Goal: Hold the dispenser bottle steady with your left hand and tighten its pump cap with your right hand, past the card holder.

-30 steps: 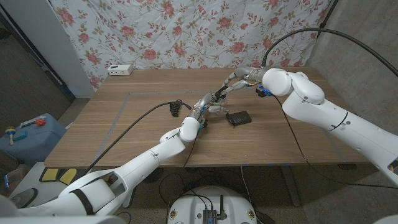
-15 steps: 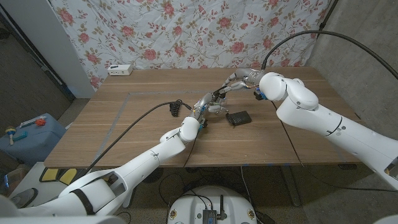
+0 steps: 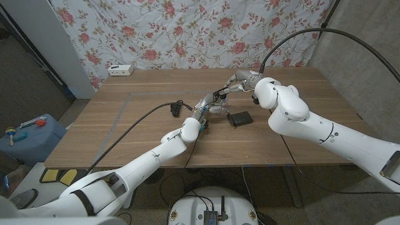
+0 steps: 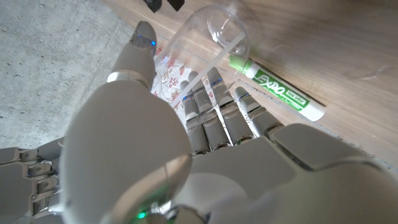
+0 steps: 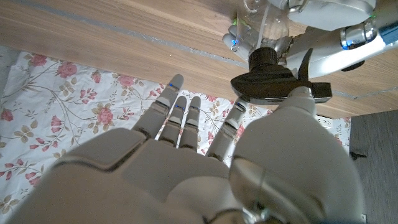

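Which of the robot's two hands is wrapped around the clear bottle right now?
The left hand: its fingers curl around the clear bottle. The right hand instead has a fingertip at the black pump cap.

Things around the brown wooden table (image 3: 137,134)

A green and white marker pen (image 4: 277,88) with EXPO on it lies flat on the wood. A small white box (image 3: 120,69) sits at the far left corner of the table. A black hair clip (image 3: 176,108) lies on the table near the middle. A thin grey line (image 3: 119,119) runs along the table top on the left side and the far side. Behind the table hangs a white cloth with pink roses (image 3: 187,31). A grey wall (image 3: 369,56) stands on the right. On the floor at the left sits a blue box (image 3: 28,134) with small bright toys on it.
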`<action>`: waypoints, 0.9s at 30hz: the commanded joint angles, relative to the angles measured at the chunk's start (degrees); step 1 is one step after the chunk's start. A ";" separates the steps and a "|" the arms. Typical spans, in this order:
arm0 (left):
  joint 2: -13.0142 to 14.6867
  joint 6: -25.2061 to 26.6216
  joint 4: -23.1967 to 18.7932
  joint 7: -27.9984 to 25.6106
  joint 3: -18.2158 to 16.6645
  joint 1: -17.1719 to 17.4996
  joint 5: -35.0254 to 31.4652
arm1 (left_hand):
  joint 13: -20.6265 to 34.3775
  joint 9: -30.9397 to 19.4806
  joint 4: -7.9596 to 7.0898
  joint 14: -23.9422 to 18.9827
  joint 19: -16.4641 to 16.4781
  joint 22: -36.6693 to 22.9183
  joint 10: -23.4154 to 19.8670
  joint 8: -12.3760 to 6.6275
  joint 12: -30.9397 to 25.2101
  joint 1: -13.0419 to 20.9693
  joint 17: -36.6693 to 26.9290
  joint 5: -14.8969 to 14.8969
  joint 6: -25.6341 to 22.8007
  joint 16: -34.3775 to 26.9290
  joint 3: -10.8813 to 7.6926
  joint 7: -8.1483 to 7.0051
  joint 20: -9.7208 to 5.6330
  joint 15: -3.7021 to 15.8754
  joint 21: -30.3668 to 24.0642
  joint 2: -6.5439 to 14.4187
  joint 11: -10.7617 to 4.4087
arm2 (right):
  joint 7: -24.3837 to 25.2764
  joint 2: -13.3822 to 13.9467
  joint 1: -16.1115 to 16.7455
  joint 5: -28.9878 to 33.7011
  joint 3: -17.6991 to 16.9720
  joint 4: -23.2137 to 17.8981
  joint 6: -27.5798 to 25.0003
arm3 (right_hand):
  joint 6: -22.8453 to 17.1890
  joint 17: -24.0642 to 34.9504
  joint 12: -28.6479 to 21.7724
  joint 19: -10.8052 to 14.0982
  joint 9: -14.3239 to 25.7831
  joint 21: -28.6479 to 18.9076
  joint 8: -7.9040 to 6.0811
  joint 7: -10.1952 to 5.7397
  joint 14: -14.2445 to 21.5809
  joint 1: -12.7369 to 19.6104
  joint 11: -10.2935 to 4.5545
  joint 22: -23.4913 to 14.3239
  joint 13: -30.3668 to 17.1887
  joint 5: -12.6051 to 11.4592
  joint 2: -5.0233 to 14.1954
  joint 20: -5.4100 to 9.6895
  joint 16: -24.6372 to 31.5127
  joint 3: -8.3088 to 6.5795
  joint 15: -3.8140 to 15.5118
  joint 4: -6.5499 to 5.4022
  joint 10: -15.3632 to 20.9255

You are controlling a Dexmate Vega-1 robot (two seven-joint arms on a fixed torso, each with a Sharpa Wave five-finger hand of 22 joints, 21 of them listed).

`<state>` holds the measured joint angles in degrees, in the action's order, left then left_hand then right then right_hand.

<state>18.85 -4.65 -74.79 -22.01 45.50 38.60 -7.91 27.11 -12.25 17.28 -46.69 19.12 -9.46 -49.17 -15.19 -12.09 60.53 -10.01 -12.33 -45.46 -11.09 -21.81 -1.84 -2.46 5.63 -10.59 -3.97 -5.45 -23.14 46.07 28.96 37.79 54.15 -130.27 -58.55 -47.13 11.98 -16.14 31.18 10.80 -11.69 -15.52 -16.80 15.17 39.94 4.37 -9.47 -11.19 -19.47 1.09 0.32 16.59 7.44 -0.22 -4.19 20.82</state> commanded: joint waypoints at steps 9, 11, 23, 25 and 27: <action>-0.39 -0.49 1.01 -0.03 0.15 -0.77 0.22 | 0.26 -0.20 -8.84 -0.36 0.05 -0.21 -0.72 -0.29 -0.21 -10.69 -0.13 -0.03 -10.24 0.08 -8.84 -1.93 -1.96 2.87 -0.26 10.62 -0.38 | 0.81 -3.30 -3.02 12.27 9.13 1.09 -10.79 | -19.18 0.10 -0.58 2.73 0.19 -0.38 -1.24 13.30 3.54 -0.29 0.02 -0.19 0.07 0.70 0.63 -0.12 0.73 0.66 0.18 -0.15 3.80; -0.45 -0.52 1.04 -0.13 0.12 -0.75 0.26 | 0.27 -0.20 -8.92 -0.30 0.04 -0.21 -0.67 -0.28 -0.20 -10.81 -0.16 -0.02 -10.21 0.09 -8.84 -1.91 -1.91 2.77 -0.25 10.67 -0.39 | 0.84 -3.57 -3.17 13.15 9.60 1.46 -11.11 | -19.56 0.09 -0.55 2.89 0.18 -0.37 -1.31 13.38 3.69 -0.30 0.06 -0.20 0.07 0.73 0.64 -0.06 0.71 0.70 0.36 -0.16 3.96; -0.69 -0.31 1.03 -0.64 0.17 -0.68 0.16 | 0.38 -0.20 -9.01 -0.28 -0.01 -0.21 -0.54 -0.23 -0.18 -11.14 -0.15 -0.02 -10.00 0.12 -8.96 -1.95 -1.81 2.68 -0.24 10.78 -0.34 | -0.04 -5.86 -3.43 19.59 12.25 4.27 -12.92 | -23.03 0.02 -0.67 4.81 0.16 -0.48 -1.84 13.96 5.75 -0.35 0.03 -0.23 0.11 0.93 0.62 -0.70 0.77 1.10 0.91 -0.17 6.56; -0.72 -0.25 1.02 -0.66 0.20 -0.66 0.15 | 0.40 -0.20 -9.10 -0.26 0.00 -0.21 -0.56 -0.21 -0.19 -11.23 -0.17 -0.02 -9.94 0.12 -8.98 -1.96 -1.79 2.71 -0.24 10.87 -0.34 | -0.39 -6.16 -3.27 20.33 12.31 4.65 -12.66 | -23.37 0.01 -0.70 4.94 0.16 -0.46 -1.88 14.08 5.98 -0.34 0.21 -0.24 0.12 0.94 0.65 -0.71 0.78 1.13 0.96 -0.17 6.88; -0.74 -0.18 0.98 -0.71 0.20 -0.63 0.16 | 0.42 -0.20 -9.15 -0.24 -0.02 -0.21 -0.51 -0.14 -0.18 -11.33 -0.17 -0.01 -9.74 0.14 -9.01 -1.84 -1.78 2.66 -0.24 10.90 -0.31 | -0.51 -6.62 -3.00 21.47 12.45 5.17 -12.62 | -23.61 0.01 -0.71 5.11 0.15 -0.48 -1.91 14.07 6.12 -0.34 0.13 -0.24 0.12 0.95 0.67 -0.78 0.78 1.15 0.97 -0.17 7.06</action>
<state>18.31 -5.10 -73.80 -22.42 45.63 37.92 -7.69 27.23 -12.25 17.28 -46.69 19.12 -9.46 -49.58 -15.28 -11.93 60.01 -10.00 -12.33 -46.28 -11.10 -21.80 -2.65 -2.46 5.63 -10.59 -4.49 -5.83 -22.68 41.40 25.82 53.73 64.81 -127.37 -70.06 -54.69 11.99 -16.59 35.52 10.80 -11.68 -17.07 -17.62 20.78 39.63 4.50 -9.47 -10.92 -18.51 1.34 -0.25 16.99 8.07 0.71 -4.34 27.26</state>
